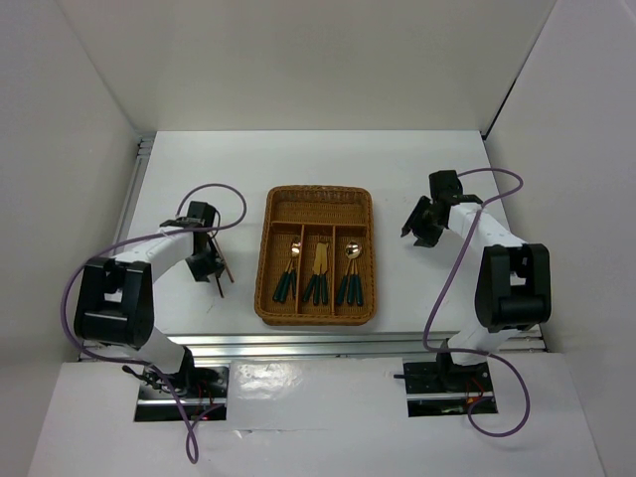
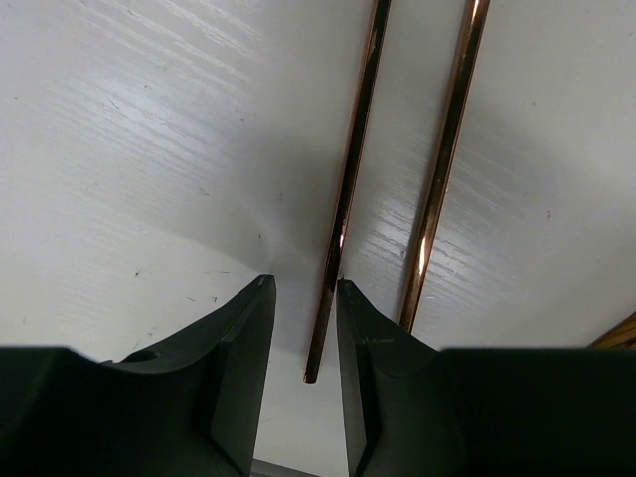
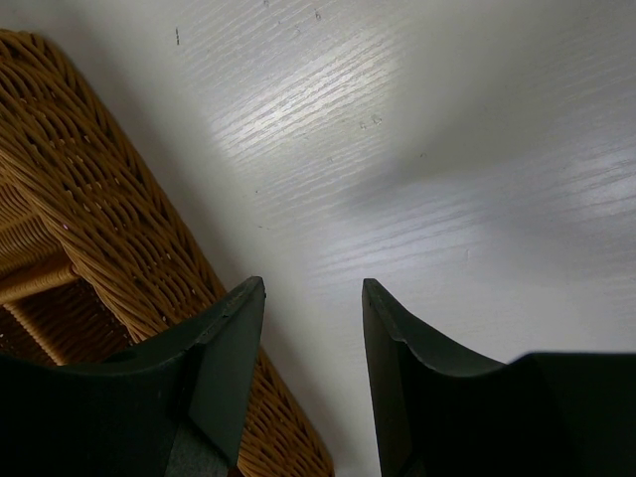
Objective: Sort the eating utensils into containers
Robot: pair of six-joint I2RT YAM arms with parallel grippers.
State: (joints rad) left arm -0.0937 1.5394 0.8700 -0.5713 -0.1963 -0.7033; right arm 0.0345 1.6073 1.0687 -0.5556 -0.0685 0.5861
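Left gripper (image 2: pixel 305 288) low over the white table (image 1: pixel 189 164), jaws apart, straddling the tip of one chopstick (image 2: pixel 346 189) without pinching it. Second chopstick (image 2: pixel 444 169) just beside, both flat on the table left of the wicker tray (image 1: pixel 316 316). Right gripper (image 3: pixel 313 288) also parted, over bare tabletop near the tray's right side. Tabletop faintly grained, few tiny scuffs, plain white walls (image 1: pixel 298 60) on three sides. Count: two chopsticks, one tray, three long slots each with gold-headed, teal-handled cutlery (image 1: pixel 318 273), one crosswise slot at the far end. Pieces per slot about three.

Chopsticks (image 2: pixel 347 189) run off top edge, L wrist; tray (image 3: pixel 89 189) cropped, R wrist.
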